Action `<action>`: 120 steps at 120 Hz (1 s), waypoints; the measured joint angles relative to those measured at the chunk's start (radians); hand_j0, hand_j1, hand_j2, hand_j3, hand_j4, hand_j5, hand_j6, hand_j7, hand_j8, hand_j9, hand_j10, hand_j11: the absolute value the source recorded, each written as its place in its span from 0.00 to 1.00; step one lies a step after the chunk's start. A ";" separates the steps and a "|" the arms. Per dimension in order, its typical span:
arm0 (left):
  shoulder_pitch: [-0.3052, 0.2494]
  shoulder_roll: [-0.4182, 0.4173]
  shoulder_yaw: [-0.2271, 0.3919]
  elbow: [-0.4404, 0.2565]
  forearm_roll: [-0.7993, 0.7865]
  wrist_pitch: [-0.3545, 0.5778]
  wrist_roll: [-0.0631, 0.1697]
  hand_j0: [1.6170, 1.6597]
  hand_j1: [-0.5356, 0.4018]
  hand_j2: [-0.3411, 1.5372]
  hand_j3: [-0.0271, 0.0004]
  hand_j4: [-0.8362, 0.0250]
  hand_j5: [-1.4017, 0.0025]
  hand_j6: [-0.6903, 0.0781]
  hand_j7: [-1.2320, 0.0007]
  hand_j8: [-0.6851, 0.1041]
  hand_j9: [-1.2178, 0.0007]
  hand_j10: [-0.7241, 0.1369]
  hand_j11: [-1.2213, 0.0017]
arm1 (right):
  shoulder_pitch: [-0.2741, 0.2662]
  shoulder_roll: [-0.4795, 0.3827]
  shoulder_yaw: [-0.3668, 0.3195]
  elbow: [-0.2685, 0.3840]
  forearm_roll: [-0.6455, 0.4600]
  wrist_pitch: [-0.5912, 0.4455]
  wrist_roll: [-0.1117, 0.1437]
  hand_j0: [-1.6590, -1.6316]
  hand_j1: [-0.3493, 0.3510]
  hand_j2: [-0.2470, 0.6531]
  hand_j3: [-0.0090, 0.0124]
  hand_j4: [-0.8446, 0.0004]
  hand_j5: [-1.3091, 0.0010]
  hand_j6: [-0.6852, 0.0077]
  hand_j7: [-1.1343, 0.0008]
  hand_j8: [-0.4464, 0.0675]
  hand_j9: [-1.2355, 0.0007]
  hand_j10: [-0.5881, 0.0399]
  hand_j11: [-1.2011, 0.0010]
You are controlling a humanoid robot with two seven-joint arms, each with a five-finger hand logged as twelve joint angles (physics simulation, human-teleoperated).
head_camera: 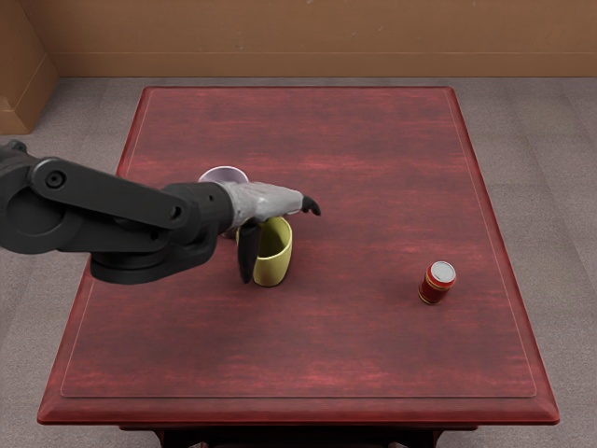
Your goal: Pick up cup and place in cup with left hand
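Ideally, the left hand, open and grasping nothing, should settle thumb and fingers either side of the yellow cup before closing evenly.

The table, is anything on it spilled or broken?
Nothing stands out: the yellow cup and red can stand upright, and I see no spill. The left arm hides most of the pale cup, so I can't check it.

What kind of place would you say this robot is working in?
Probably a plain, simulated indoor room: a reddish wooden table stands on a grey carpet-like floor, with a brown wall behind it.
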 joint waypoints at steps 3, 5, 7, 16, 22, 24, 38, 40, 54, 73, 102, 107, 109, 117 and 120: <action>0.000 0.001 0.001 0.000 0.000 0.003 0.000 0.96 0.71 0.20 0.99 0.76 0.83 0.66 0.81 0.64 0.80 0.63 0.80 | 0.000 0.000 0.000 0.000 0.000 0.000 0.000 0.04 0.00 0.27 0.42 1.00 1.00 0.99 1.00 0.87 1.00 0.94 1.00; 0.000 0.001 0.001 0.000 0.000 0.005 0.000 0.96 0.70 0.20 0.99 0.75 0.82 0.65 0.80 0.63 0.80 0.62 0.80 | 0.000 0.000 0.000 0.000 0.000 0.000 0.000 0.04 0.00 0.27 0.42 1.00 1.00 0.99 1.00 0.87 1.00 0.94 1.00; 0.000 0.001 0.001 0.000 0.000 0.006 0.000 0.96 0.69 0.20 0.99 0.74 0.82 0.64 0.79 0.62 0.79 0.61 0.79 | 0.000 0.000 0.000 0.000 0.000 0.000 0.000 0.04 0.00 0.27 0.42 1.00 1.00 0.99 1.00 0.87 1.00 0.94 1.00; 0.000 0.002 0.002 -0.001 0.000 0.010 0.000 0.96 0.66 0.21 0.99 0.71 0.79 0.61 0.77 0.59 0.76 0.58 0.76 | 0.000 0.000 0.000 0.000 0.000 0.000 0.000 0.04 0.00 0.27 0.42 1.00 1.00 0.99 1.00 0.87 1.00 0.94 1.00; 0.000 0.004 0.003 -0.003 0.000 0.011 0.001 0.96 0.65 0.21 0.99 0.70 0.78 0.59 0.75 0.57 0.75 0.57 0.75 | 0.000 0.000 0.000 0.000 0.000 0.000 0.000 0.04 0.00 0.27 0.42 1.00 1.00 0.99 1.00 0.87 1.00 0.94 1.00; 0.000 0.004 0.003 -0.004 0.000 0.011 0.001 0.96 0.64 0.21 0.99 0.70 0.78 0.59 0.75 0.57 0.75 0.57 0.75 | 0.000 0.000 0.000 0.000 0.000 0.000 0.000 0.04 0.00 0.27 0.42 1.00 1.00 0.99 1.00 0.87 1.00 0.94 1.00; 0.000 0.004 0.008 -0.009 -0.001 0.011 0.001 0.96 0.59 0.21 0.99 0.65 0.74 0.54 0.71 0.52 0.71 0.52 0.71 | 0.000 0.000 0.000 0.000 0.000 0.000 0.000 0.04 0.00 0.27 0.42 1.00 1.00 0.99 1.00 0.87 1.00 0.94 1.00; 0.000 0.004 0.009 -0.010 -0.001 0.011 0.001 0.96 0.59 0.21 0.99 0.65 0.74 0.53 0.70 0.51 0.70 0.52 0.70 | 0.000 0.000 0.000 0.000 0.000 0.000 0.000 0.04 0.00 0.27 0.42 1.00 1.00 0.99 1.00 0.87 1.00 0.94 1.00; 0.000 0.012 0.013 -0.020 0.000 0.009 0.001 0.96 0.55 0.21 0.99 0.61 0.71 0.49 0.67 0.47 0.67 0.48 0.67 | 0.000 0.000 0.000 0.000 0.000 0.000 0.000 0.04 0.00 0.27 0.42 1.00 1.00 0.99 1.00 0.87 1.00 0.94 1.00; 0.000 0.015 0.016 -0.027 0.002 0.009 0.001 0.96 0.50 0.22 0.99 0.56 0.68 0.44 0.63 0.44 0.63 0.43 0.63 | 0.000 0.000 0.000 0.000 0.000 0.000 0.000 0.04 0.00 0.27 0.42 1.00 1.00 0.99 1.00 0.87 1.00 0.94 1.00; -0.009 0.015 0.017 -0.029 -0.001 0.010 0.001 0.93 0.44 0.23 0.99 0.49 0.60 0.43 0.54 0.51 0.54 0.43 0.54 | 0.000 0.000 0.000 0.000 0.000 0.000 0.000 0.04 0.00 0.27 0.42 1.00 1.00 0.99 1.00 0.87 1.00 0.94 1.00; -0.020 0.015 0.017 -0.030 -0.002 0.009 0.001 0.92 0.43 0.23 0.99 0.49 0.59 0.44 0.53 0.52 0.53 0.44 0.53 | 0.000 0.000 0.000 0.000 0.000 0.000 0.000 0.04 0.00 0.27 0.42 1.00 1.00 0.99 1.00 0.87 1.00 0.94 1.00; -0.023 0.015 0.016 -0.030 -0.002 0.009 0.001 0.92 0.43 0.23 0.99 0.48 0.59 0.44 0.53 0.53 0.53 0.44 0.53 | 0.000 0.000 0.000 0.000 0.000 0.000 0.000 0.04 0.00 0.27 0.42 1.00 1.00 0.99 1.00 0.87 1.00 0.94 1.00; -0.044 0.016 0.016 -0.033 -0.003 0.006 0.000 0.91 0.43 0.23 0.99 0.48 0.58 0.45 0.52 0.54 0.52 0.45 0.52 | 0.000 0.000 0.000 0.000 0.000 0.000 0.000 0.04 0.00 0.27 0.42 1.00 1.00 0.99 1.00 0.87 1.00 0.94 1.00; -0.054 0.016 0.016 -0.036 -0.003 0.004 0.000 0.91 0.43 0.23 0.99 0.48 0.57 0.45 0.52 0.54 0.52 0.45 0.52 | 0.000 0.000 0.000 0.000 0.000 0.000 0.000 0.04 0.00 0.27 0.42 1.00 1.00 0.99 1.00 0.87 1.00 0.94 1.00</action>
